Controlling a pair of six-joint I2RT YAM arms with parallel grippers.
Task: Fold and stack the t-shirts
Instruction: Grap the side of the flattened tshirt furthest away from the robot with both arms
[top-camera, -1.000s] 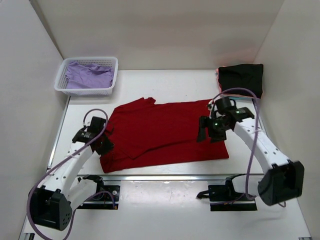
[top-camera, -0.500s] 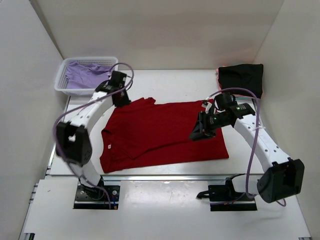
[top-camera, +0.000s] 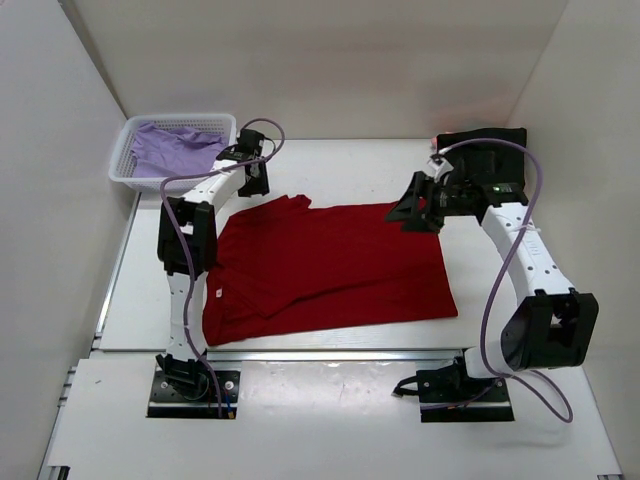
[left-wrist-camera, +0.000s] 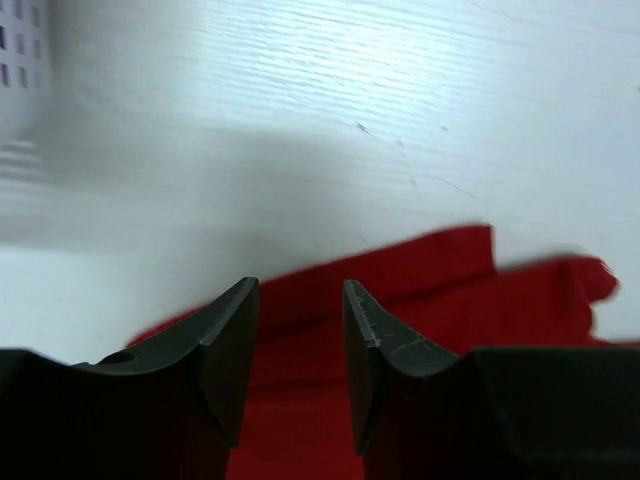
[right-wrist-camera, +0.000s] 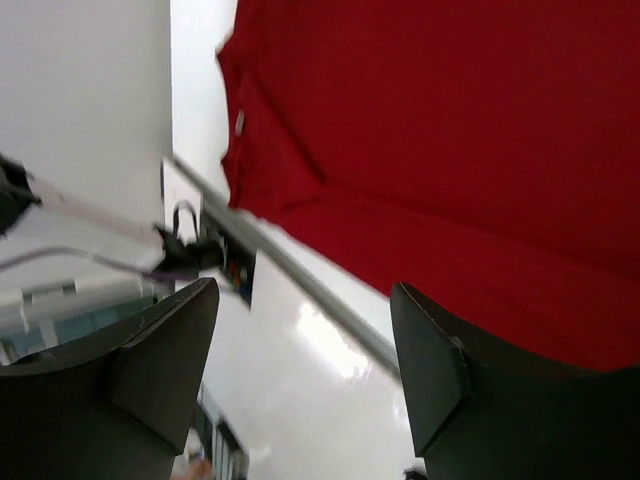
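Top external: white tabletop carries everything. Deep red t-shirt lies spread flat across the middle, slightly skewed, with a small white label showing at the end nearest the tabletop's left edge. White lattice basket sits in the far left corner, lavender t-shirt bunched inside it. Black t-shirt sits in the far right corner, partly behind my right arm. My left pincer hangs over the red shirt's far left part, near the basket. Left wrist view: jaws narrowly apart, nothing between them. My right pincer hangs over the red shirt's far right part. Right wrist view: jaws wide, empty, red cloth beyond them.
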